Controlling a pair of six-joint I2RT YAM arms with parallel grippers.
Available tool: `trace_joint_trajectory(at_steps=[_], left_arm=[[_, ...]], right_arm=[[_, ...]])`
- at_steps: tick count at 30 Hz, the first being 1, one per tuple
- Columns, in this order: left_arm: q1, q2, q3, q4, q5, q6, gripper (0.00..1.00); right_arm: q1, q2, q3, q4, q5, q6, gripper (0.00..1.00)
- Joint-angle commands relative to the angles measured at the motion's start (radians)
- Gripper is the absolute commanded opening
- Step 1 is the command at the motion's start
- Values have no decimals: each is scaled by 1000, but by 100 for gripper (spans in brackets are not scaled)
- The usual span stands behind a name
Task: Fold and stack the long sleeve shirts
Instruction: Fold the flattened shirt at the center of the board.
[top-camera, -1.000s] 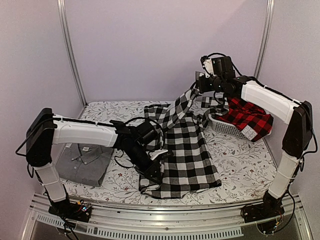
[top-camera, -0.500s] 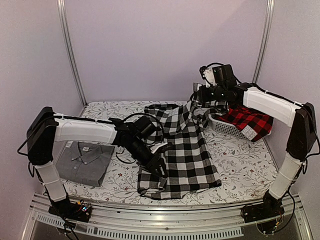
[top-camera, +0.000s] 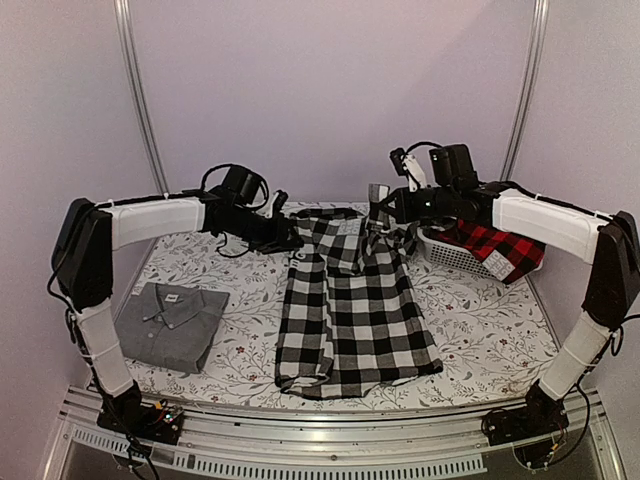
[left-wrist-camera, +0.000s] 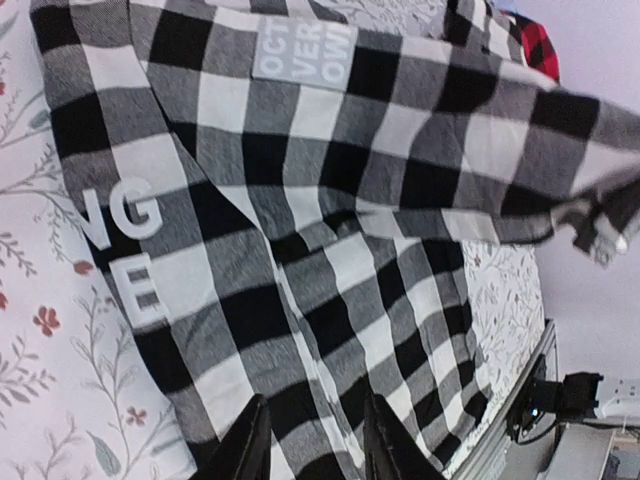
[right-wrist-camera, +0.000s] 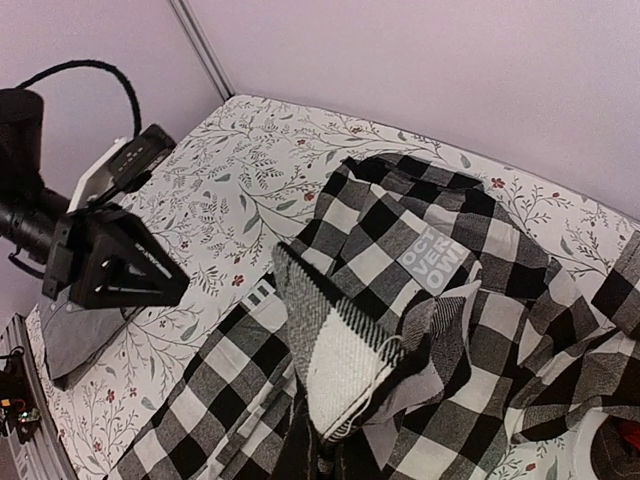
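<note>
At the near-left corner, folded grey shirt. At the far edge, left hand over the collar end of the black-and-white shirt, fingers apart with nothing between; not gripping. Spread down the middle, far edge to near edge. Right hand pinching a raised sleeve beside the far-right basket holding the red-and-black shirt. Judged mid-fold: next, lay that sleeve flat across the body.

The table (flower-patterned cover) carries a black-and-white check shirt spread at its middle, a folded grey shirt at near left, and a white basket at far right.
</note>
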Motion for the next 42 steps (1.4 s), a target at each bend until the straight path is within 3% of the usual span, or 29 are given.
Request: trace_joint_trajectory(at_steps=[1,9,14,23,33,42], left_arm=[[64,169,145,74,-23,-25,31],[124,485,449,88,12,-12,30],[142,702,715,2,24,-21,29],[206,977,988,-79,56,-152,26],[234,1015,1048,103,204,-221,28],[241,814,940,129,235,-159,35]], right_arm=[[39,-46,-31,48,-123,6,0],[84,-15,-37,36,-180,8,0],[103,12,-29,26,-195,16,0],[138,36,-25,22,-241,0,0],[244,144,59,-106,-333,-62,0],[284,253,104,-154,-308,-32,3]])
